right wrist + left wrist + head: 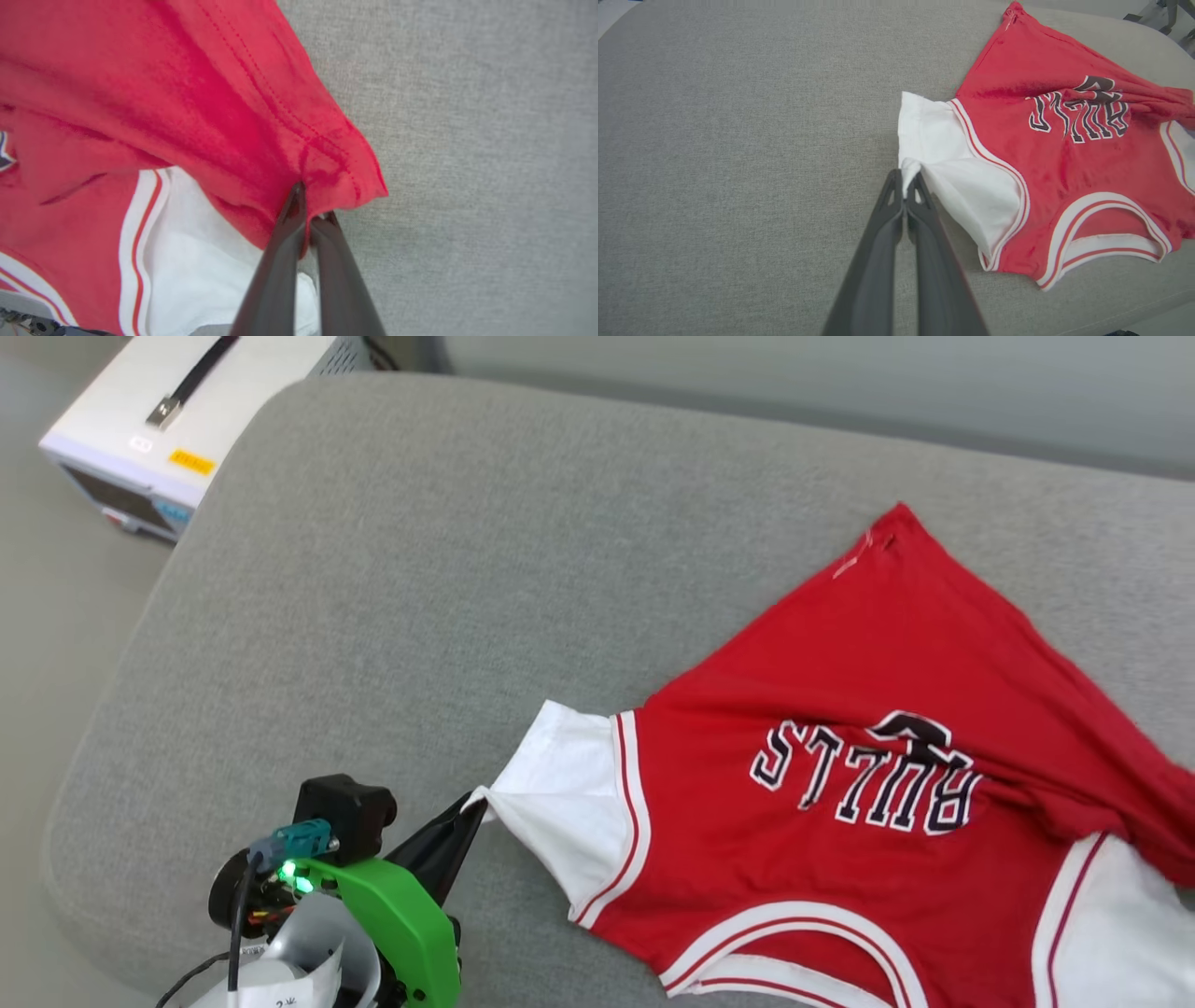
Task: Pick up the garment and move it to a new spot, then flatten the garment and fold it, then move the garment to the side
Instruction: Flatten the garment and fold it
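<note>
Bright, even, soft light; only a faint shadow lies beside the left claw (906,181). Beyond it the wrist view bows at its edges. Just ahead of the right claw (310,207) the garment (210,93) looks slightly blurred, perhaps too close.

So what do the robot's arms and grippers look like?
Both the left gripper and right gripper have two long, dark fingers tapering to tips. The left wrist carries a bright green bracket, a black boxy block, a teal plug with a black cable, and a green light.
</note>
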{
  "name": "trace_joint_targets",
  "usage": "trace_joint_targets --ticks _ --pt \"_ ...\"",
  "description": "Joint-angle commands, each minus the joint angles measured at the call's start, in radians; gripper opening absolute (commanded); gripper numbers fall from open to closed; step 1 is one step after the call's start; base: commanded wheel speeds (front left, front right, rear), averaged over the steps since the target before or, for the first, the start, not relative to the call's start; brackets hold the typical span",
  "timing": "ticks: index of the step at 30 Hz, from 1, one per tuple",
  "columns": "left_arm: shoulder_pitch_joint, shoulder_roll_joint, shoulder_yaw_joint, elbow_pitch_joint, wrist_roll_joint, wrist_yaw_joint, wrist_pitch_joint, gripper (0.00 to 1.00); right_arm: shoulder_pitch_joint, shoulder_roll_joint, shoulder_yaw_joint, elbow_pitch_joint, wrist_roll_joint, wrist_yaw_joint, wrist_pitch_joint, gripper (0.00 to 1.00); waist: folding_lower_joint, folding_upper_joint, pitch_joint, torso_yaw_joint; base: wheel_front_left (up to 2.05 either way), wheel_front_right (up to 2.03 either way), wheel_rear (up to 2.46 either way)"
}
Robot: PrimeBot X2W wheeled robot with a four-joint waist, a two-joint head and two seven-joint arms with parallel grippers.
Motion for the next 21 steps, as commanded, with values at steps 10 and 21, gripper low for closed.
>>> trace_joint_targets --ticks 10,21 --pt "0.031 -0.016 -0.003 0.005 -0.025 0.017 -0.010 0.00 0.239 0.137 -0.133 -0.157 -0.053 -0.001 -0.029 0.00 0.0001 -0.0001 -0.125 -0.084 0.00 0.00 0.00" --pt "0.021 -0.030 -0.017 0.011 -0.025 0.001 -0.014 0.00 0.347 0.224 -0.133 -0.195 -0.077 -0.001 -0.064 0.00 0.0001 -0.0001 -0.130 -0.087 0.00 0.00 0.00"
